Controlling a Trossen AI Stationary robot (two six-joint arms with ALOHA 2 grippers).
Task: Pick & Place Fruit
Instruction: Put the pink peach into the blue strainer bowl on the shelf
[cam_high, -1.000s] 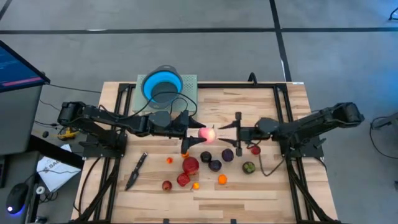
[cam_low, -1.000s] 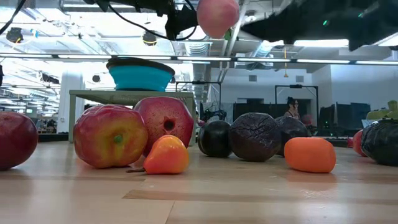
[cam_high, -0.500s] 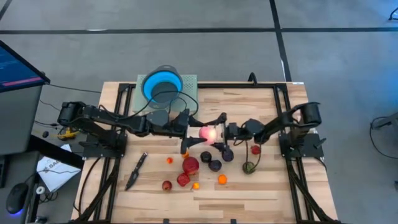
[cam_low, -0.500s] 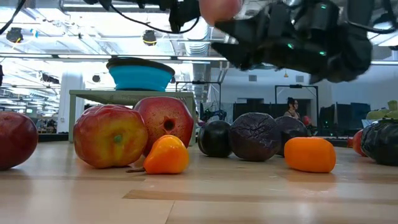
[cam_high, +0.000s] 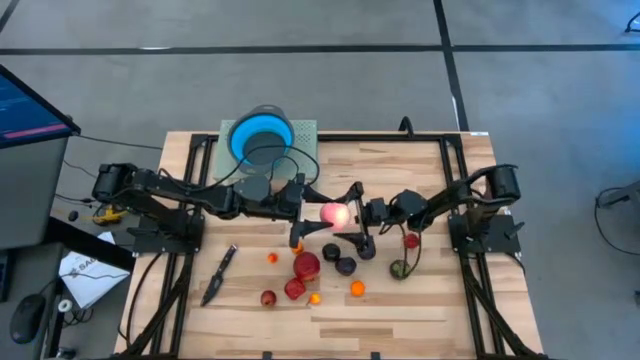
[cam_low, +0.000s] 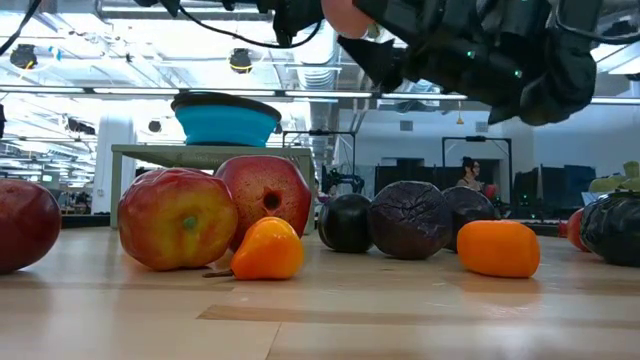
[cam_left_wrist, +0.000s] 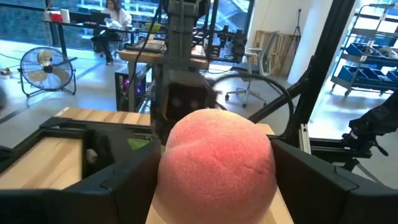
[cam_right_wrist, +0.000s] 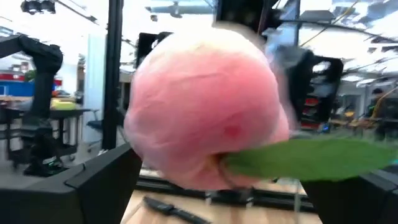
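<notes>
A pink peach (cam_high: 335, 214) with a green leaf (cam_right_wrist: 311, 158) is up in the air over the middle of the table. My left gripper (cam_high: 324, 214) is shut on it, reaching in from the left. My right gripper (cam_high: 351, 214) is open; its fingers stand on either side of the peach (cam_right_wrist: 205, 106) from the right, and I see no touch. Below, the other fruit rest on the wood: red apples (cam_high: 306, 265), dark purple balls (cam_high: 346, 266), orange pieces (cam_high: 357, 288), a green ball (cam_high: 399, 268). My left gripper pinches the peach (cam_left_wrist: 214, 158) between its two fingers (cam_left_wrist: 118, 180), one on each flank. It comes level from the table's left side. The peach is lifted clear, high above the fruit on the table (cam_low: 345, 15).
A round blue bowl (cam_high: 261, 135) sits on a grey mat at the table's far edge, left of centre. A dark knife (cam_high: 218, 273) lies on the near left of the table. A black frame (cam_high: 450, 180) borders the board. Bare wood shows at the near edge.
My right arm has folded and swung its gripper toward the table's left, up to the held peach, so that its open fingers now stand around the fruit. The left gripper and the peach have kept still.
</notes>
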